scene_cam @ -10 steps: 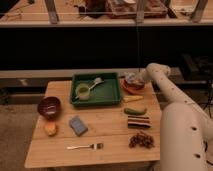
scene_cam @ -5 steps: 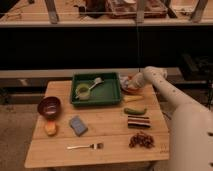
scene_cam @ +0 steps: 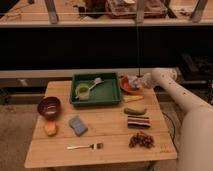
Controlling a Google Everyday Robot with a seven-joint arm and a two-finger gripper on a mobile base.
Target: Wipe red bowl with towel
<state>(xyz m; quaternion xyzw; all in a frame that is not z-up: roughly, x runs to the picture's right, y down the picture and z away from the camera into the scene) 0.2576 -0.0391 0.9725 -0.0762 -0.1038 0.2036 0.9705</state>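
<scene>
One gripper (scene_cam: 144, 80): it sat at the right rim of the red bowl (scene_cam: 129, 87), near the far right corner of the table (scene_cam: 107, 134); it was shut.
Red bowl: it stood just right of the green tray (scene_cam: 107, 93), within easy reach of the arm coming from the right.
Towel (scene_cam: 135, 80): the pale cloth lay bunched over the bowl, touching it, between bowl and gripper, probably so it could be rubbed around the inside.
Arm pose: the forearm came in low and nearly level, which probably helped press the cloth down.
Step judged: wiping seemed underway, not finished.
Other things: the yellow-green cup (scene_cam: 82, 92) stood in the tray; the maroon bowl (scene_cam: 49, 106), sponge (scene_cam: 77, 125) and fork (scene_cam: 85, 146) lay well apart on the left.
Change over the last second: the wrist had shifted a little beside the bowl; the bowl, tray and everything else kept their places.
</scene>
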